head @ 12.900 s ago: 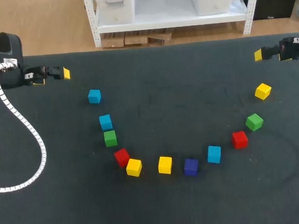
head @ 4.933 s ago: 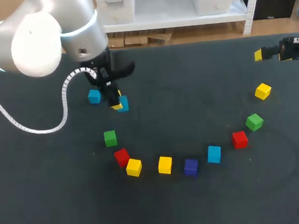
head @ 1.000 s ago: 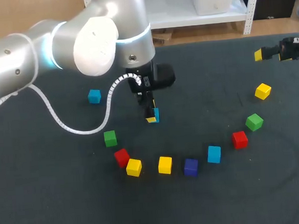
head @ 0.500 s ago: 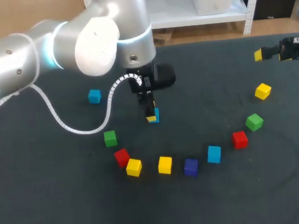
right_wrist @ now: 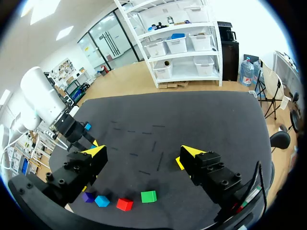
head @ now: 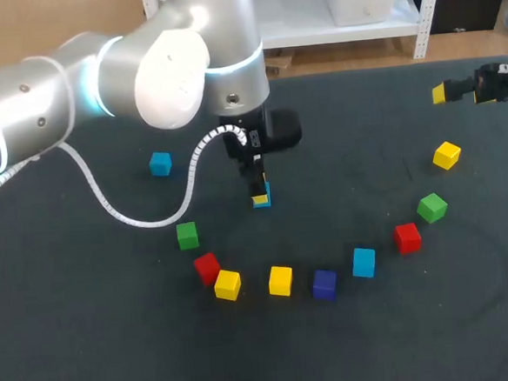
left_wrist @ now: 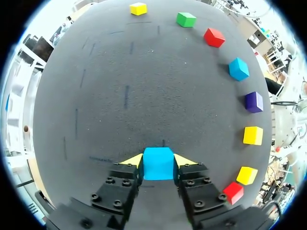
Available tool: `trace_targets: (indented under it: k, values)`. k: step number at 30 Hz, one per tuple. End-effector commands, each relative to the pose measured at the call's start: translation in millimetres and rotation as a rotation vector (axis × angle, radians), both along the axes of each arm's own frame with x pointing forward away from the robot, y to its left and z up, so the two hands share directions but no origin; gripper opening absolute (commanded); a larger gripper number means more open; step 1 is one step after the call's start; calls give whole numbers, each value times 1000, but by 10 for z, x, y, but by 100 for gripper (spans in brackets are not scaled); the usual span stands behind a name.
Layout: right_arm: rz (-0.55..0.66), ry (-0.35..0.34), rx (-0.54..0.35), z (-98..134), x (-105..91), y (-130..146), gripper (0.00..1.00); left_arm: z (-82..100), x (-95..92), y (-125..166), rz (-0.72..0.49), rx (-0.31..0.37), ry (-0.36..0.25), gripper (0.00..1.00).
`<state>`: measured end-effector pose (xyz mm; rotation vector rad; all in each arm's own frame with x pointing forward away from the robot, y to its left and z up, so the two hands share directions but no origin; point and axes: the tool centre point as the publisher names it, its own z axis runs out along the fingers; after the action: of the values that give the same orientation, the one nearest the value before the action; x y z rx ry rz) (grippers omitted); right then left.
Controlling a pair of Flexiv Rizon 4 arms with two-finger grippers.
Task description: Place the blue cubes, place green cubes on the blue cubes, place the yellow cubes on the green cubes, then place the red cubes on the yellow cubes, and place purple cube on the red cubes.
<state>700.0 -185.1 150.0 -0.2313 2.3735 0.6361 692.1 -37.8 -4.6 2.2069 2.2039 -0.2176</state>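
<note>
The left arm is reaching in over the middle of the table (head: 378, 347), and the left gripper (left_wrist: 159, 162) is squeezing the held blue cube (left_wrist: 158, 165) between its 2 yellow tips, 1 finger pressing on each side. The cube is sitting low over the dark surface near the table's centre; whether it is touching the surface I cannot tell.

The other 10 cubes are lying in a curved row that is opening toward the far edge. The far-left blue cube (head: 160, 164) is lying toward the far left, followed by the left green cube (head: 187, 236), the left red cube (head: 207, 267) and the left yellow cube (head: 227, 285), these 2 touching or nearly so. Along the near side are lying the middle yellow cube (head: 280, 280), the purple cube (head: 324, 283) and the near blue cube (head: 364, 262). Climbing toward the right edge are the right red cube (head: 406, 237), the right green cube (head: 431, 207) and the right yellow cube (head: 447, 154).

The right gripper (right_wrist: 144, 152) is hanging over the far right corner, its fingers spread wide and gripping nothing.
</note>
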Motion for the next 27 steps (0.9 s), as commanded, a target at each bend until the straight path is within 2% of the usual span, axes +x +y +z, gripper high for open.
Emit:
trace_targets:
  k: [1, 13, 15, 17, 20, 23, 27]
  values:
    - [0, 0, 0, 0, 0, 0, 100, -5, 28, -12, 1, 9, 4, 32]
    - [0, 0, 0, 0, 0, 0, 100, 1, 38, -11, 13, 20, 0, 48]
    - [0, 0, 0, 0, 0, 0, 100, 13, 44, -10, 14, 17, 1, 54]
    - [0, 0, 0, 0, 0, 0, 100, 36, 51, -5, 17, 6, 3, 71]
    - [0, 0, 0, 0, 0, 0, 100, 102, 77, 21, 29, -22, -6, 79]
    - [0, 0, 0, 0, 0, 0, 100, 202, 138, 83, 47, -47, -32, 95]
    - [0, 0, 0, 0, 0, 0, 100, 302, 242, 219, 73, -73, -50, 100]
